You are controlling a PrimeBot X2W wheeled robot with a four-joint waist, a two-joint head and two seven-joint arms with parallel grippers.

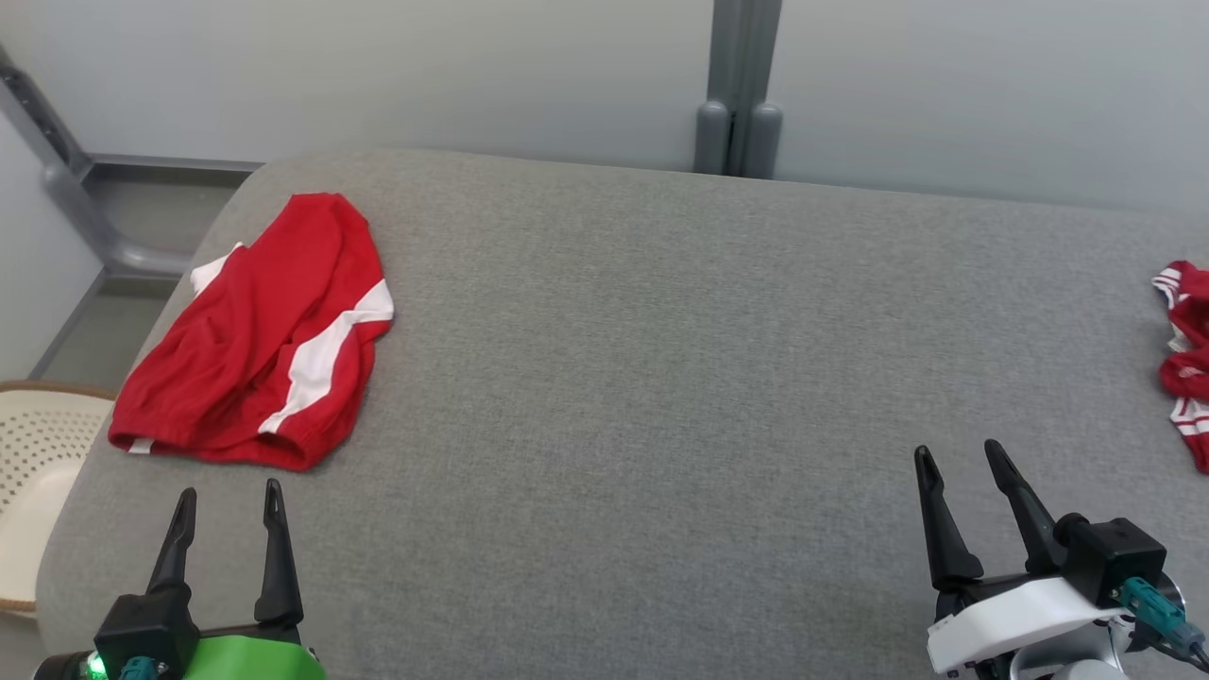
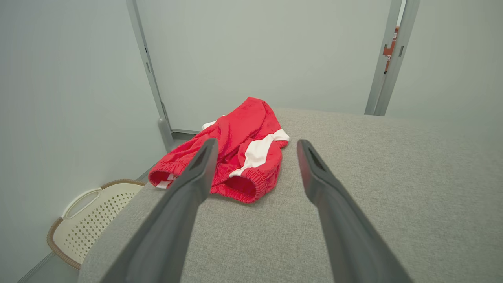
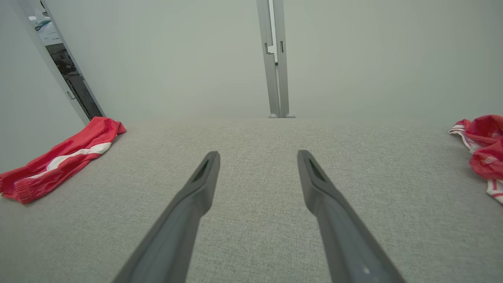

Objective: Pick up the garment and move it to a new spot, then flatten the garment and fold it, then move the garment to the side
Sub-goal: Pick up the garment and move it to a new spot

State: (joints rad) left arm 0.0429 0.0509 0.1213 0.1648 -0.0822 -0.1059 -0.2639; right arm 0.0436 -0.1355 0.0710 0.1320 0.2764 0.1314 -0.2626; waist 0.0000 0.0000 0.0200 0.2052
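A red garment with white stripes [image 1: 260, 335] lies loosely rumpled at the far left of the grey padded table [image 1: 661, 378]; it also appears ahead of the fingers in the left wrist view [image 2: 235, 151] and at the left in the right wrist view [image 3: 59, 159]. My left gripper [image 1: 229, 496] stands open just in front of it, with nothing between its fingers. Near the table's front right, my right gripper [image 1: 956, 456] is open and empty too. A second red and white garment [image 1: 1188, 359] lies crumpled at the table's right edge, seen also in the right wrist view [image 3: 481, 151].
A cream perforated basket [image 1: 33, 472] sits on the floor off the table's left edge, also in the left wrist view [image 2: 90, 218]. Pale walls with a grey post [image 1: 741, 85] stand behind the table.
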